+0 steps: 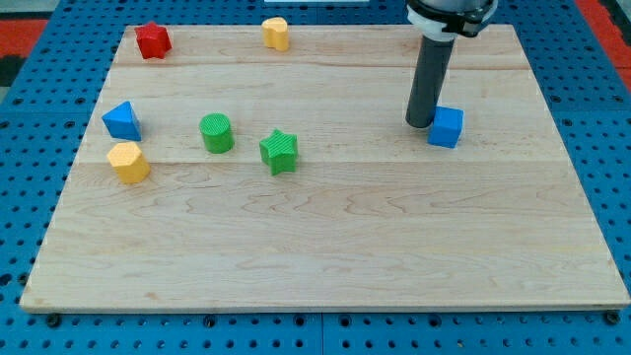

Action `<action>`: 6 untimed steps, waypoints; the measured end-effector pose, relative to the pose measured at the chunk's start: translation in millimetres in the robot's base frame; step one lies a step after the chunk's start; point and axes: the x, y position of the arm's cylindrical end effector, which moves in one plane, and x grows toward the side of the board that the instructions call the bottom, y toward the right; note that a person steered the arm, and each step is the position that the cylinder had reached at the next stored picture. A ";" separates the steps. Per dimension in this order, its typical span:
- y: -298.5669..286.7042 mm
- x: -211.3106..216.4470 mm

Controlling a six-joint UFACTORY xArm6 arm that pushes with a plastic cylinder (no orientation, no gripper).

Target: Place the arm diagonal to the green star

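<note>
Wooden board (325, 247), pale and made of planks, filling most of the view, set on a blue pegboard table (611, 128) with rows of holes. Red patches at both top corners of the view, beyond the table.

Dark rod (431, 74) next in size, coming down from the view's top right, upright, with my tip (422, 124) resting on the board just at the left edge of the blue cube (446, 127), touching it or very nearly so; cannot tell which. No pincer on this arm, only the plain rod, so nothing to be apart, together or clamped.

7 small blocks in all. Green star (279, 151), the task's thing, left of the board's centre, well apart from my tip, which sits to its right and slightly toward the view's top. Green cylinder (216, 133) just to the star's left, near it but not touching. Blue triangular block (122, 120) close to the board's left edge, with a yellow block (129, 162), roughly hexagonal, just below it. Red star-like block (153, 40) at the top left corner of the board. Smaller yellow block (276, 33), shape unclear, at the top edge, left of the rod.
</note>
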 end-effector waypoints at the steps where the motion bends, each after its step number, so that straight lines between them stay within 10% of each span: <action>1: -0.4 0.0; 6: -15.1 -13.9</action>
